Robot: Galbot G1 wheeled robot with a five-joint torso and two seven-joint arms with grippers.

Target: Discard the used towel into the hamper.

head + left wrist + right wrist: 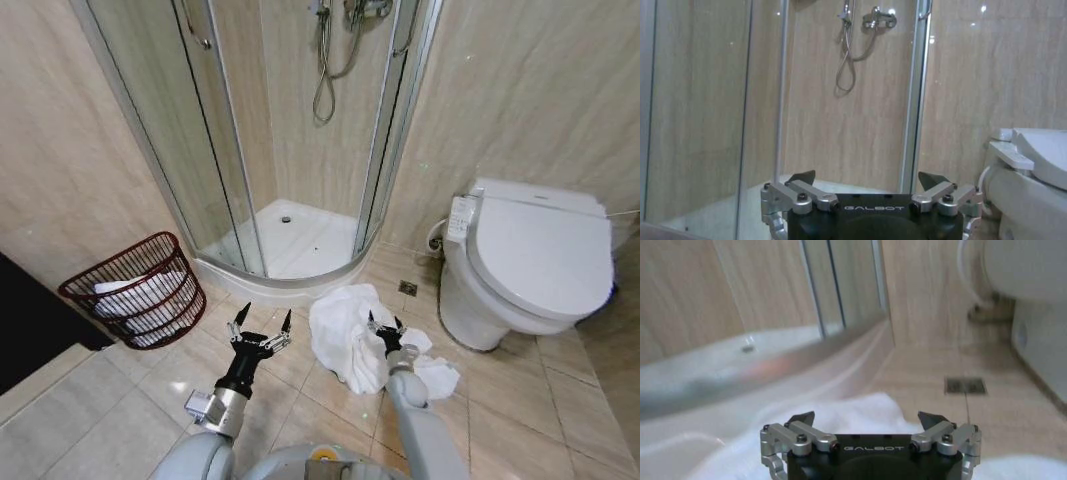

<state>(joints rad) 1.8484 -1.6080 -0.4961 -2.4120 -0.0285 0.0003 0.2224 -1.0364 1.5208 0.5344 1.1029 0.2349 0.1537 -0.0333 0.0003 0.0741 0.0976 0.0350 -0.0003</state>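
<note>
I have the right tool (385, 324) spread open over the towel (345, 330) on the floor, the left tool (260, 324) open beside it, hamper (138, 290) farther left.

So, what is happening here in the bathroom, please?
A two-armed robot is working on a white towel crumpled on the tiled floor. Its right gripper is over the towel, jaws open, not gripping it. The left gripper is open beside it. The hamper stands to the robot's left, with white cloth inside.
</note>
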